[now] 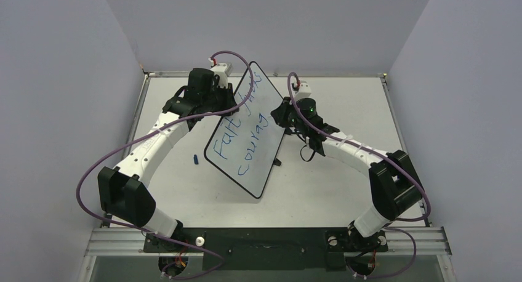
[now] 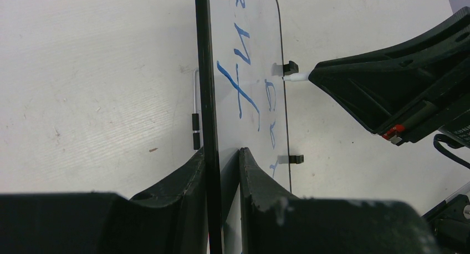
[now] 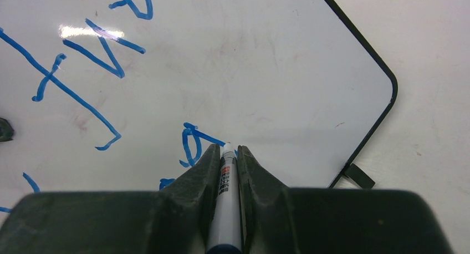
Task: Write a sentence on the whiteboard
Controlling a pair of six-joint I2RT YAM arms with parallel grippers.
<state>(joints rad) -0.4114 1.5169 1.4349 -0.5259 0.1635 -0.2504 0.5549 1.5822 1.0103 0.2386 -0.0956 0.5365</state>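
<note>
While the top view gives only dark wrists, the right wrist camera shows the right gripper (image 3: pixel 228 151) pinching a white marker (image 3: pixel 226 209), its tip against the glossy whiteboard (image 3: pixel 277 71) beside a blue letter. The left wrist camera shows the left gripper (image 2: pixel 221 154) clamped on the board's thin black frame, seen edge-on. From above, the board leans tilted over the middle of the table (image 1: pixel 184 189), rounded at its corners, the sentence (image 1: pixel 237 131) in two lines.
</note>
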